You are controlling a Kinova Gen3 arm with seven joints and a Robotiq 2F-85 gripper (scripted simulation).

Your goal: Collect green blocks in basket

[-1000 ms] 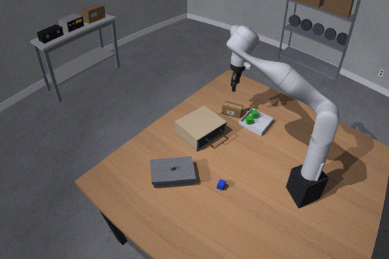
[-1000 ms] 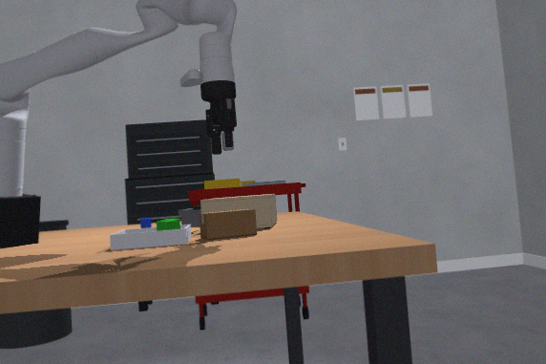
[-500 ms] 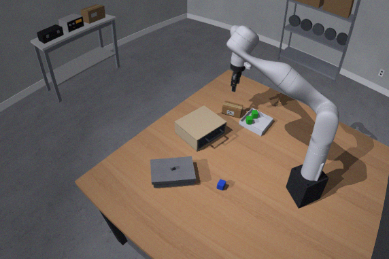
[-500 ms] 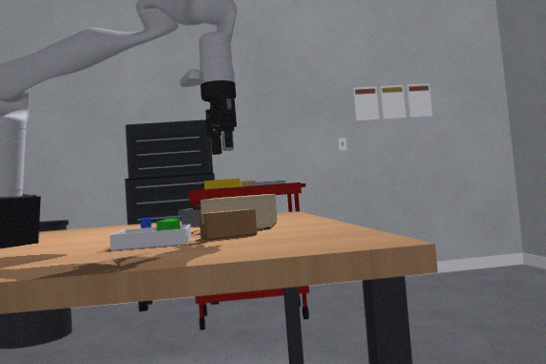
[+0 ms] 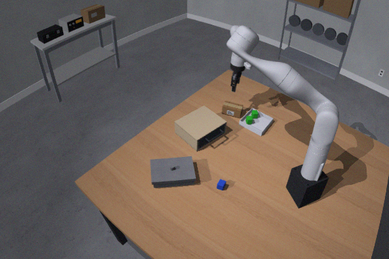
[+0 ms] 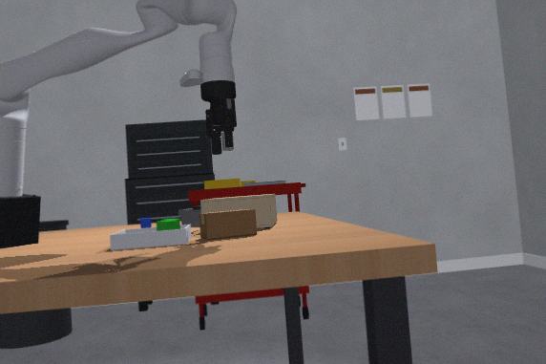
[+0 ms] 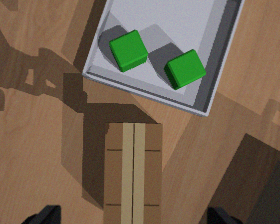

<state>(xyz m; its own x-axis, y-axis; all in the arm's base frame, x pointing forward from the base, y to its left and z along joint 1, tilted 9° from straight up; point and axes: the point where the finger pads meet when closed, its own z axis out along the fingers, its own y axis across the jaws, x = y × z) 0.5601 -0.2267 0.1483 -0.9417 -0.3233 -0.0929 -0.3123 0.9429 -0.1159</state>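
Note:
Two green blocks (image 5: pixel 255 113) (image 5: pixel 249 119) (image 7: pixel 128 50) (image 7: pixel 186 68) lie inside the shallow white basket (image 5: pixel 262 130) (image 6: pixel 143 240) (image 7: pixel 156 94); in the exterior view they show as one green patch (image 6: pixel 168 224). My gripper (image 5: pixel 234 89) (image 6: pixel 222 149) (image 7: pixel 132 220) is open and empty. It hangs high above a small cardboard box (image 5: pixel 232 109) (image 6: pixel 228 224) (image 7: pixel 133 170) that stands right beside the basket. The light wooden cabinet (image 5: pixel 198 121) (image 6: pixel 260 206) stands left of the cardboard box; I cannot tell how far its drawer is in. The grey metal box (image 5: pixel 173 170) has its lid on.
A blue block (image 5: pixel 221 184) (image 6: pixel 145 223) lies on the table (image 5: pixel 238 225) right of the metal box. The arm's black base (image 5: pixel 306 189) stands at the table's right side. A shelf rack and a side table stand off the table, far away.

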